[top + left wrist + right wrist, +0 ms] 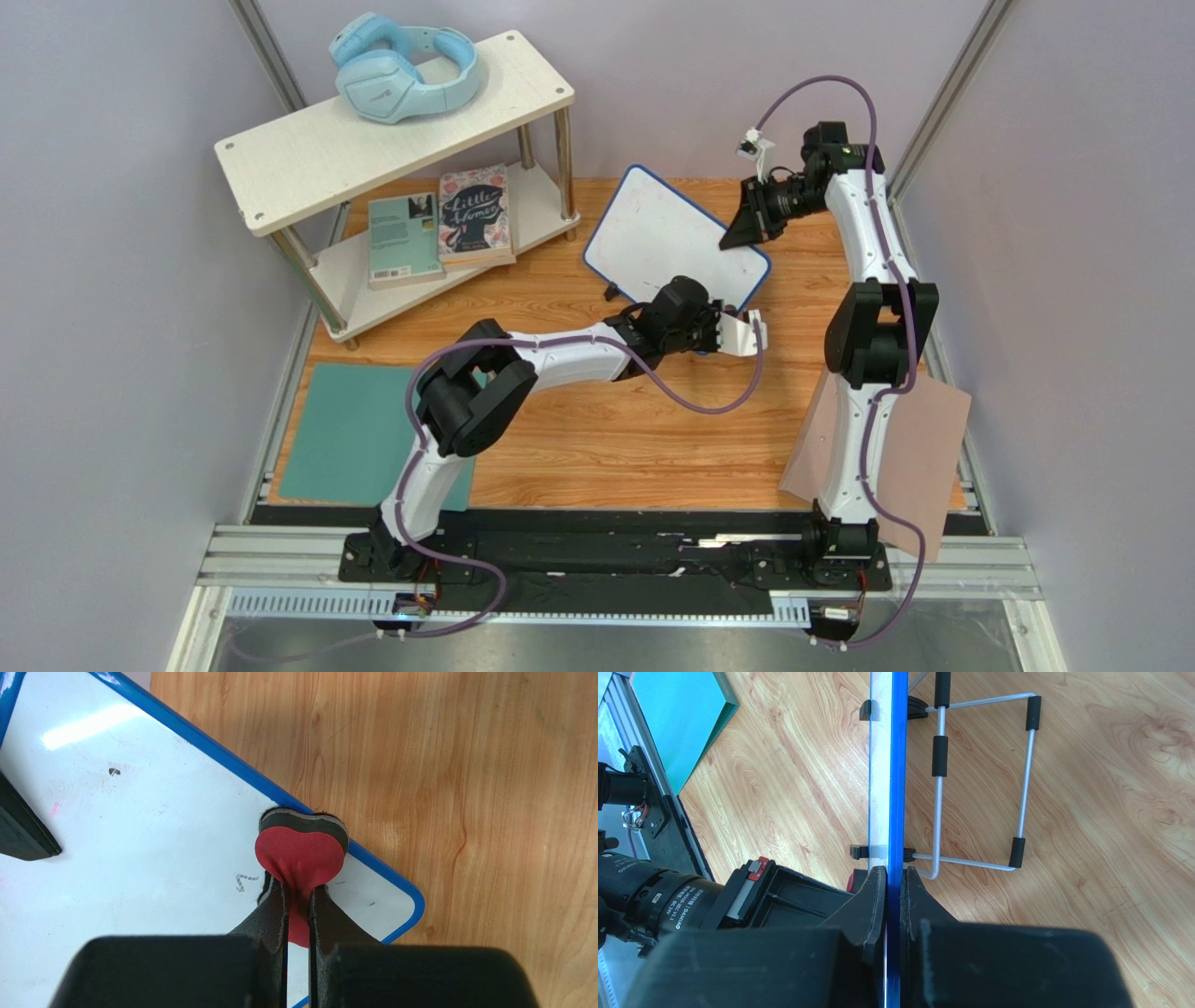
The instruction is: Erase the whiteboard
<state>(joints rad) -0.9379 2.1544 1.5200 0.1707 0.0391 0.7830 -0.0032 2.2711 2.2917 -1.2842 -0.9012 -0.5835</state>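
Observation:
The whiteboard (659,231), white with a thin blue rim, stands tilted on a wire stand (987,777) at the back of the wooden table. My right gripper (744,217) is shut on its top edge; in the right wrist view the blue rim (898,777) runs between the fingers. My left gripper (298,896) is shut on a red heart-shaped eraser (300,855) with a dark felt underside, pressed on the board (140,847) near its lower right corner. Small dark marks (246,880) and a faint pink smudge remain on the white surface.
A two-level white shelf (407,119) at back left carries blue headphones (407,67) on top and two books (442,224) below. A teal green mat (358,427) lies front left. A pinkish-tan sheet (926,441) lies front right, partly under the right arm.

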